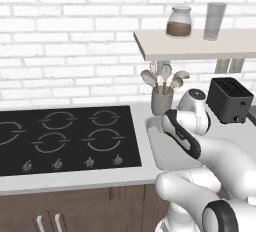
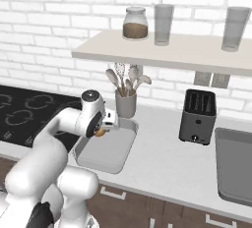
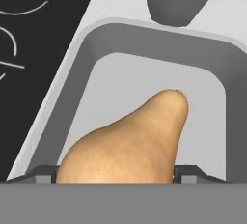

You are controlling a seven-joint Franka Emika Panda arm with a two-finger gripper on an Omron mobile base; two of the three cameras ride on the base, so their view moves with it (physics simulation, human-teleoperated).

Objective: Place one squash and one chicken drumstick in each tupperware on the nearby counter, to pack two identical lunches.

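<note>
The hand (image 2: 109, 123) hung low over the near grey container (image 2: 82, 157), with a tan, pear-shaped squash (image 3: 130, 141) sitting between its two fingertips (image 3: 44, 174). The fingertips stood wide, one at each flank of the squash's broad end, and whether they pressed on it or merely flanked it could not be told; from the right base view only a small orange patch showed under the hand. The squash's narrow stem end pointed away from the hand, toward the container's far wall. Just past that wall stood a grey cup (image 1: 161, 101) holding wooden spoons, the closest thing ahead of the hand and nearly touching the container's rim. To one side of the hand lay the black stovetop (image 1: 65, 136) set into the table (image 2: 162, 158), its edge running alongside the container. To the other side, well apart, stood a black toaster (image 2: 198, 115), and beyond it a second grey container (image 2: 236, 165) at the edge of the right base view. Above the hand a pale shelf (image 2: 167, 50) jutted from the white brick wall, carrying a glass jar (image 2: 135, 23) of brown stuff and two grey tumblers (image 2: 163, 24). The robot's own white arm (image 1: 200, 141) covered much of the near container in the left base view.
</note>
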